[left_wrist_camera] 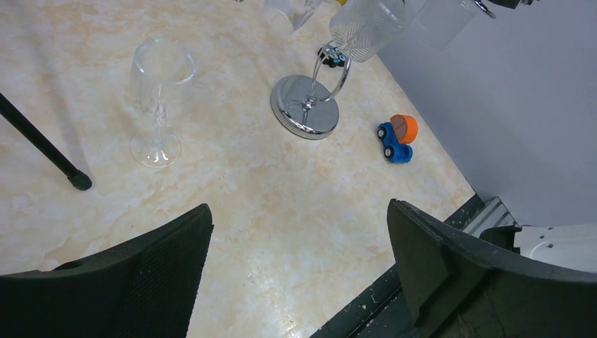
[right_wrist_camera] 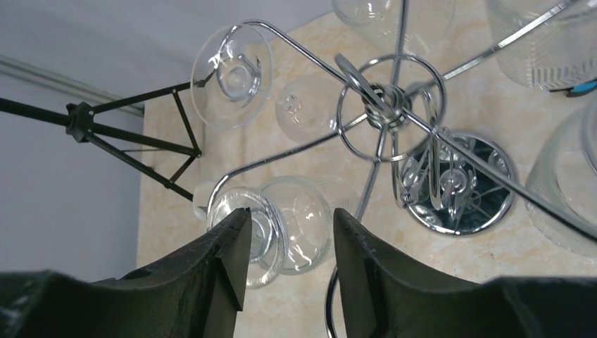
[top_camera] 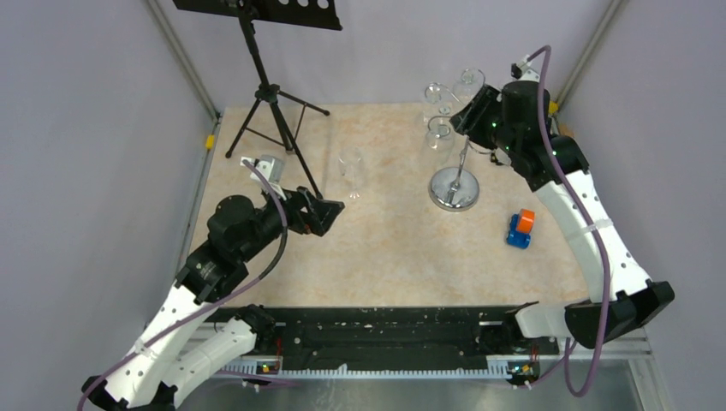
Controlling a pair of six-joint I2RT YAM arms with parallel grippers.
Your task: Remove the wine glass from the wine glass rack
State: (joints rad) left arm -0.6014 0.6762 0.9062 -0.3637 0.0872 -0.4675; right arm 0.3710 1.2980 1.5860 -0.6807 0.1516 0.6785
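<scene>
The chrome wine glass rack point(top_camera: 455, 188) stands at the back right on its round disc base, also shown in the left wrist view point(left_wrist_camera: 305, 105). Several wine glasses hang upside down from its scroll arms point(right_wrist_camera: 384, 102). My right gripper point(top_camera: 462, 116) is open at the top of the rack. In the right wrist view point(right_wrist_camera: 290, 215) its fingers frame one hanging wine glass point(right_wrist_camera: 299, 225) just beyond the tips; I cannot tell if they touch it. Another wine glass point(top_camera: 351, 171) stands upright on the table, also seen by the left wrist point(left_wrist_camera: 160, 98). My left gripper point(top_camera: 334, 208) is open and empty near it.
A black tripod music stand point(top_camera: 270, 94) stands at the back left; one leg tip point(left_wrist_camera: 79, 181) rests near the upright glass. A blue and orange toy car point(top_camera: 520, 229) lies right of the rack base. Grey walls enclose the table.
</scene>
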